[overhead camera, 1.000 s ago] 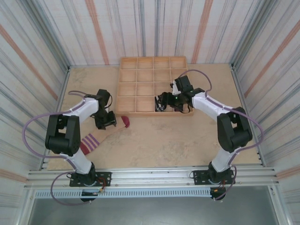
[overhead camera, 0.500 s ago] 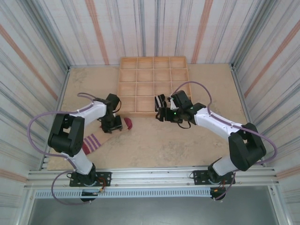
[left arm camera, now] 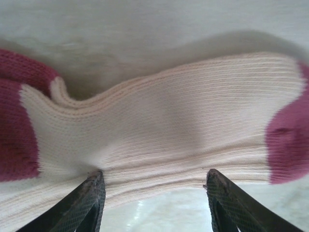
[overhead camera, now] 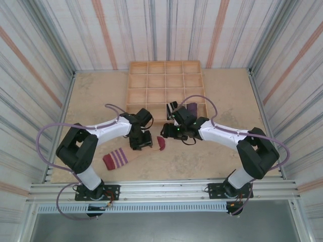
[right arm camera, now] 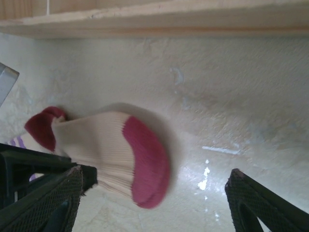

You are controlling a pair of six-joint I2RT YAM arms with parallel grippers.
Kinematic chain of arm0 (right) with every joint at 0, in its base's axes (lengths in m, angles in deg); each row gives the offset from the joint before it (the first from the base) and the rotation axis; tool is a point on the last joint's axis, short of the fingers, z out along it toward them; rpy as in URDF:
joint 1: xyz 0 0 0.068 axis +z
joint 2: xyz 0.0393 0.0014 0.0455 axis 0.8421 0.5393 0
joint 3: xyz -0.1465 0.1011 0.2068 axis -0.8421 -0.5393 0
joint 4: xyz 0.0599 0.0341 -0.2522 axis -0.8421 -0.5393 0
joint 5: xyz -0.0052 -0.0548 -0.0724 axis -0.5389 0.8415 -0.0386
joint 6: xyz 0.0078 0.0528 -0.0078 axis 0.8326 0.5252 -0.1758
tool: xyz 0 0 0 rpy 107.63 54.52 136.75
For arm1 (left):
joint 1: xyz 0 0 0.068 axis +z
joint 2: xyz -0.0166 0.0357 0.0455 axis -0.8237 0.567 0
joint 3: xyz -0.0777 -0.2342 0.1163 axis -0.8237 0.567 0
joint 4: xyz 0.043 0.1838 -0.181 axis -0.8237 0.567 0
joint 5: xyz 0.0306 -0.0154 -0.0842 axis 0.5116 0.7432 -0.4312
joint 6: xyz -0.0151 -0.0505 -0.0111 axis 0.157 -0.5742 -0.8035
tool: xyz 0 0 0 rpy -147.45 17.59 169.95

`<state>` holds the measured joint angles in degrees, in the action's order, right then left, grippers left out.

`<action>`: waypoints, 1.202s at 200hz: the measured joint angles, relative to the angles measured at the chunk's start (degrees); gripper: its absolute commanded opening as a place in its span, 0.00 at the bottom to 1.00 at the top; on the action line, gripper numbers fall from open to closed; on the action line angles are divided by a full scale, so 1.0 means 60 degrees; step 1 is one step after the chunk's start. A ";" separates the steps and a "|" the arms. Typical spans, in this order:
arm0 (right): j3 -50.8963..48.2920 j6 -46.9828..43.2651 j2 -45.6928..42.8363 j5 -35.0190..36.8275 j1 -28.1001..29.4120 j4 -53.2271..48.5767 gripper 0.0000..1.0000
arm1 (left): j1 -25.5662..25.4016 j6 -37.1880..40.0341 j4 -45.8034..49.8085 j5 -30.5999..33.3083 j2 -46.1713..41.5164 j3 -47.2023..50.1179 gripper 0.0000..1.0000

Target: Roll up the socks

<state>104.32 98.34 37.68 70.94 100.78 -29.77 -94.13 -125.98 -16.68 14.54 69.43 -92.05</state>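
Observation:
A beige sock (overhead camera: 120, 157) with a maroon toe (overhead camera: 161, 143) and a striped cuff lies slanted on the table in front of the tray. My left gripper (overhead camera: 142, 140) sits on its middle. In the left wrist view the sock (left arm camera: 159, 121) stretches across, and the gripper (left arm camera: 154, 176) has both fingertips set into its near edge, half open. My right gripper (overhead camera: 168, 132) hovers at the toe end, open. In the right wrist view the maroon toe (right arm camera: 145, 164) lies between its wide-spread fingers (right arm camera: 154, 203). A purple sock (overhead camera: 192, 107) rests in a near-right tray cell.
The wooden grid tray (overhead camera: 164, 62) stands at the back centre; its front edge (right arm camera: 169, 19) runs just beyond the right gripper. The two grippers are close together over the sock. Striped walls enclose the table on three sides.
The left gripper has dragged the beige sock rightward to the table's middle. The right arm has left the tray and come down to the sock's toe, its jaws narrowing a little.

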 measured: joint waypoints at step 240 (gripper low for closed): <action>0.0492 0.1443 0.2000 -0.1231 0.0463 -0.0120 0.13 | 0.2637 0.2240 0.3348 0.0029 -0.3013 -0.0259 0.80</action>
<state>107.27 106.99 49.68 63.55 103.56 -30.49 -78.31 -112.54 3.41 14.72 51.35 -93.60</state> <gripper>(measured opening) 0.194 0.802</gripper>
